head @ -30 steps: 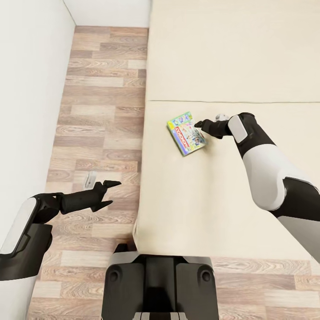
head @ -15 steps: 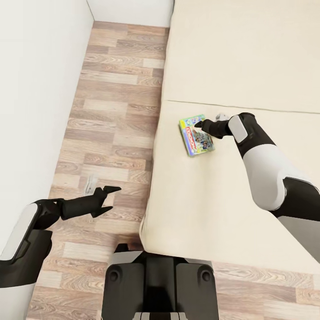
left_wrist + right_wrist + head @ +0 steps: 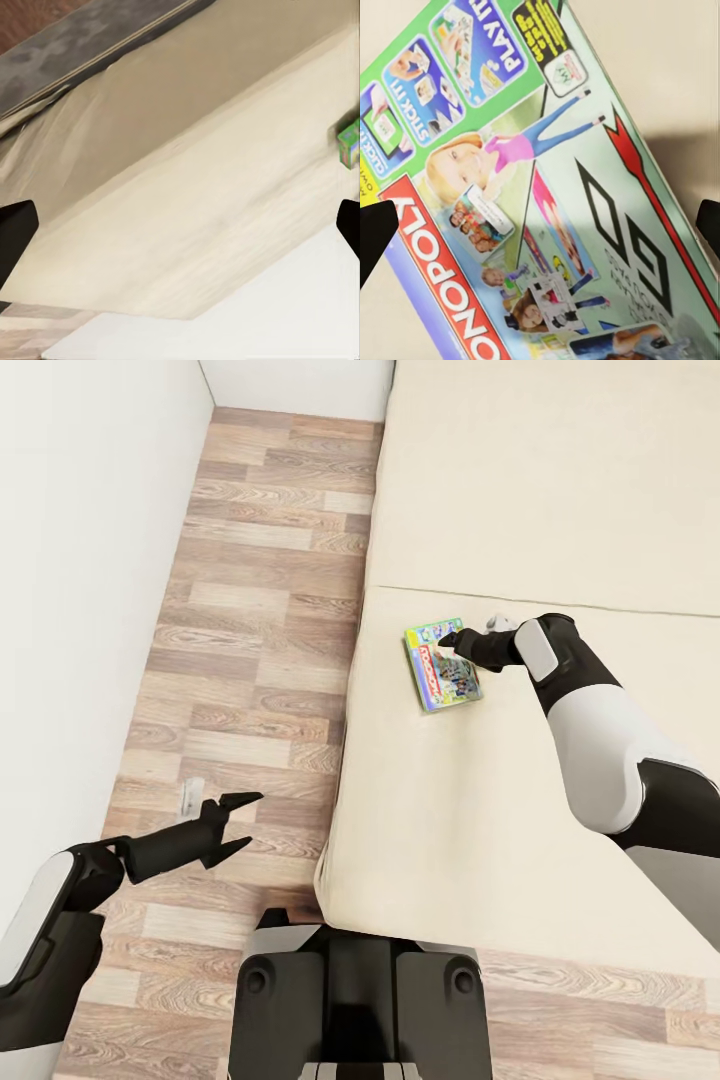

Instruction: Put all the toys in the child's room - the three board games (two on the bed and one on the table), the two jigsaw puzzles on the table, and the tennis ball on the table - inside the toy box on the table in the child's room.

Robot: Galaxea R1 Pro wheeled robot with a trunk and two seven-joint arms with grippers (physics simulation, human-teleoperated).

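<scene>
A colourful Monopoly board game (image 3: 442,665) lies flat on the beige bed (image 3: 560,490), close to the mattress's left edge. My right gripper (image 3: 448,642) hovers just over the box's far corner, open, with nothing between its fingers. The right wrist view looks straight down on the board game (image 3: 532,172), with the right gripper (image 3: 540,225) spread wide above the lid. My left gripper (image 3: 240,820) hangs open over the wood floor, left of the bed. In the left wrist view the left gripper (image 3: 180,232) faces the bed's side, and a corner of the board game (image 3: 349,142) shows.
A white wall (image 3: 80,560) runs along the left of a strip of wood-plank floor (image 3: 260,560). A small white part of my left gripper shows against the floor. My base (image 3: 360,1000) stands against the bed's near corner.
The camera shifted, so bed and game now sit further right. My left arm has drawn back and lower over the floor. The right gripper stays above the game.
</scene>
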